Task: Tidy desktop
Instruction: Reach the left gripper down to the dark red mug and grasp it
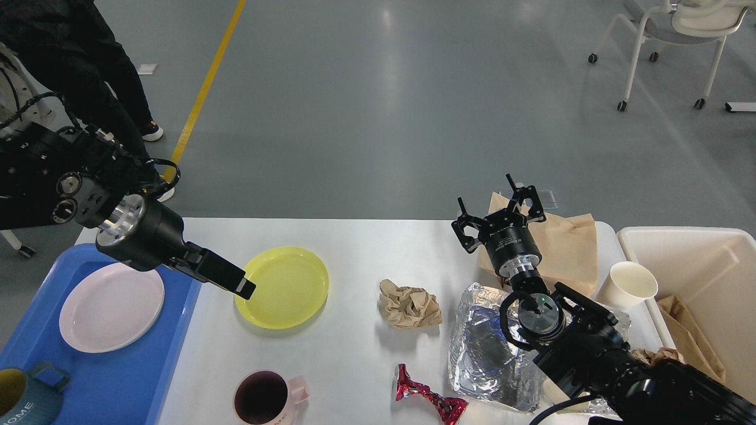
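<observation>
The left gripper (245, 287) hovers much higher than the yellow plate (282, 286), which lies on the desktop (354, 248) just right of the blue tray (177, 330); its opening cannot be told. The right gripper (499, 215), fingers spread wide and holding nothing, hovers well right of the plate. Recommended: pinch the rim squarely, lift level, and set it on the tray beside the 1 pink plate (111, 307).

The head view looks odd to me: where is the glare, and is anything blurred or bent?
In the head view, ceiling light glares off the grey floor; the crinkled foil glints; soft shadows sit under the yellow plate on the desktop; the right gripper is sharp, while edges bend slightly, wide-angle.
</observation>
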